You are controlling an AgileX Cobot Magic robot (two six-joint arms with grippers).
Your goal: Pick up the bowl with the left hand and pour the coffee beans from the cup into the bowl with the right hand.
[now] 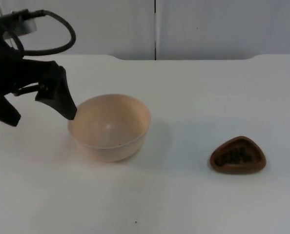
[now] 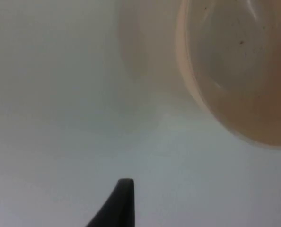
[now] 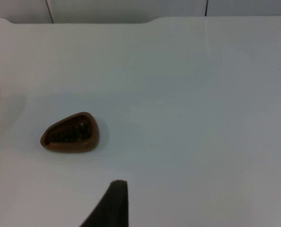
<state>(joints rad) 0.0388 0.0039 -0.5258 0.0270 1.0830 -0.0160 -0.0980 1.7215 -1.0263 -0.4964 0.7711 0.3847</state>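
Overhead view, two wrist close-ups

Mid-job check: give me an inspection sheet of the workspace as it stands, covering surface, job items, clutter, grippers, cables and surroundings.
Surface: white table top, a small dark speck near its front edge.
Bowl: beige bowl upright on the table, not lifted, no beans in it.
Cup: brown cup with dark coffee beans inside, standing apart from the bowl, untouched.
Clutter: nothing seen.
Left gripper: left gripper near the bowl's rim, open and not touching it.
Right gripper: waiting above the table, its camera facing the cup.
Cables: nothing seen on the table.
Surroundings: grey partition wall behind the table.
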